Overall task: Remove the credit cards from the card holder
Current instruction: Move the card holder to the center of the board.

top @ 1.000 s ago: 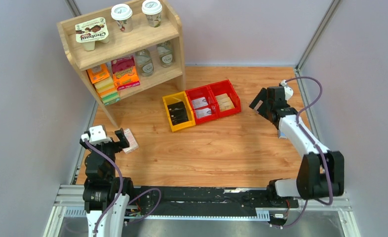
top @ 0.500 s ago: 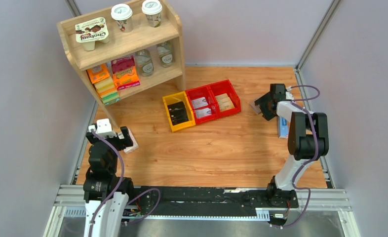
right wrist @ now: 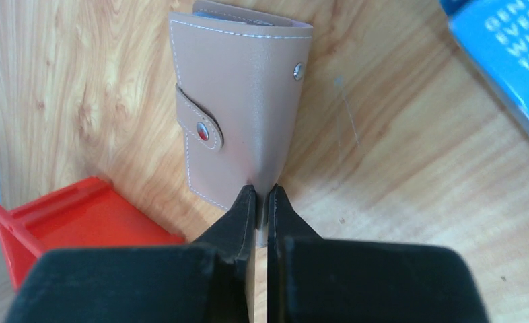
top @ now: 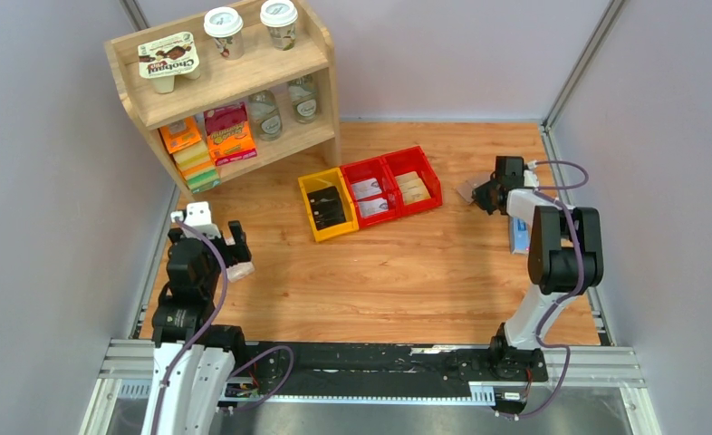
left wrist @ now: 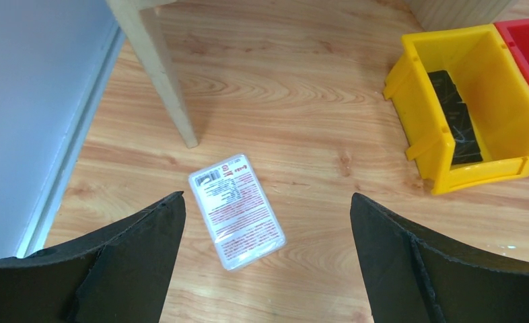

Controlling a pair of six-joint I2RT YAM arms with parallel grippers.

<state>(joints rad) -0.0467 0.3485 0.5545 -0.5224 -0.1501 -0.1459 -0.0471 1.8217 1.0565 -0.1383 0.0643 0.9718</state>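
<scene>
Right pincer (right wrist: 262,200) is clenched on the near edge of the card holder (right wrist: 241,101), which lies folded closed near the counter's (top: 407,263) right edge. Left pincer (left wrist: 265,205) hangs released above a red-printed packet (left wrist: 238,212).

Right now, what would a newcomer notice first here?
The right hand pinches an edge of a tan leather card holder, folded shut, at the far right of the wooden table. The left hand hangs open over a pink-and-white plastic packet by the leg of a wooden shelf.
</scene>
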